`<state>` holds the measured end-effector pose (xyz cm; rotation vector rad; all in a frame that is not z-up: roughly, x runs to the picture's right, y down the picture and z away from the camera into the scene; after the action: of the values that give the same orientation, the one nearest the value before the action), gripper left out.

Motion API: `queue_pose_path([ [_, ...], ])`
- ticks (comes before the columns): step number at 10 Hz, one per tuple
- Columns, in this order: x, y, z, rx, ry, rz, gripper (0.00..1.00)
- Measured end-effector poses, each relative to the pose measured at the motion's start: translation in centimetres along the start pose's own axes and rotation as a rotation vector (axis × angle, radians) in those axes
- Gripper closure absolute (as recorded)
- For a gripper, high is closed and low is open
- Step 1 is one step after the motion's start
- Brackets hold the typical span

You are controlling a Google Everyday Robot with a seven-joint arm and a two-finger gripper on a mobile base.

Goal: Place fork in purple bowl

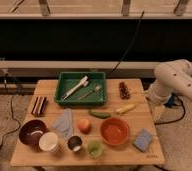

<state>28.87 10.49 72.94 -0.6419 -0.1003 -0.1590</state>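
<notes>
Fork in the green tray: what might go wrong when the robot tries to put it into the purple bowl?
The fork lies flat in the green tray close beside a thicker white utensil, so the gripper, well above the table at its right edge, might catch the wrong one. The purple bowl sits at the opposite front-left corner with a white cup right beside it; a slightly off drop could hit the cup.
</notes>
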Motion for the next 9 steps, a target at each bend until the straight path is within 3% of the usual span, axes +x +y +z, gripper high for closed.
queue_pose_path([
  [7,0.02,-0.06,-0.06,0.001,0.000,0.001,0.20],
  [9,0.02,-0.51,-0.21,-0.001,-0.017,-0.002,0.20],
])
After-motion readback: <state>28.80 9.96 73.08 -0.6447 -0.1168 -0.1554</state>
